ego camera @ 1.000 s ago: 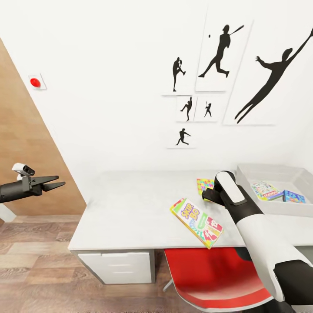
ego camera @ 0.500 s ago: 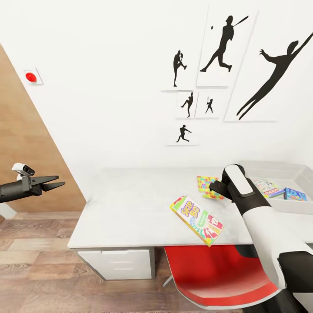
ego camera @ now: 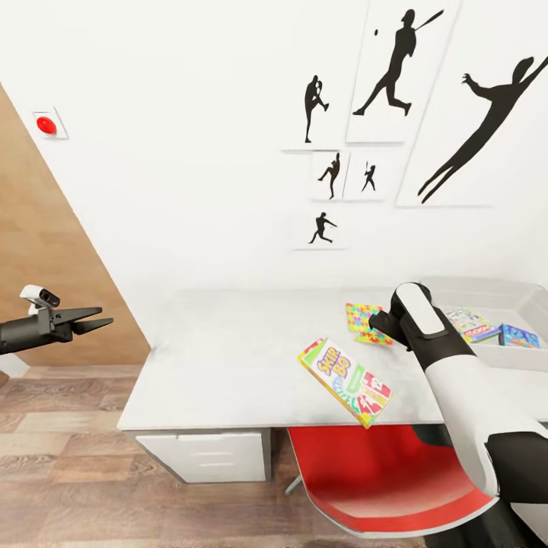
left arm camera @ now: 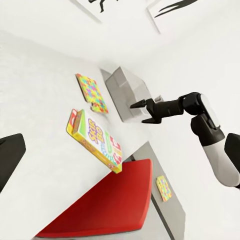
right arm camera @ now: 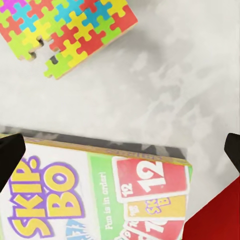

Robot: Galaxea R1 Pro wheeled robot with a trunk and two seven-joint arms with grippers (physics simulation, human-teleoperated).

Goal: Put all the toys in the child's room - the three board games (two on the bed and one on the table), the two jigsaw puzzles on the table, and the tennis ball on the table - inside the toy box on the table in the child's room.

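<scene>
Although the whole head view has drifted since a second ago, which is the camera turning and not the furniture, the right arm has moved a little toward the toy box (ego camera: 487, 293) and now hangs above the table (ego camera: 228, 358); its gripper (left arm camera: 145, 111) shows in the left wrist view with the fingers spread apart and nothing between them. The SKIP-BO box (ego camera: 345, 381) has not shifted on the table; it lies at the front edge, one corner poking out past the rim above the red chair (ego camera: 373, 479). One jigsaw puzzle (ego camera: 367, 323) lies flat just behind it, near the toy box, in which two board games (ego camera: 487, 329) already rest. In the right wrist view the SKIP-BO box (right arm camera: 100, 195) sits directly below the spread fingertips (right arm camera: 10, 155), with the jigsaw puzzle (right arm camera: 65, 30) beyond; so I judge the box to be the next thing to take, though nothing is yet grasped.

The overhanging corner offers a lip for a side grip, but a push could tip the box off onto the chair; the table is bare to the left. The left gripper (ego camera: 84, 320) hangs well apart over the floor (ego camera: 68, 464), empty, its fingers slightly parted.
</scene>
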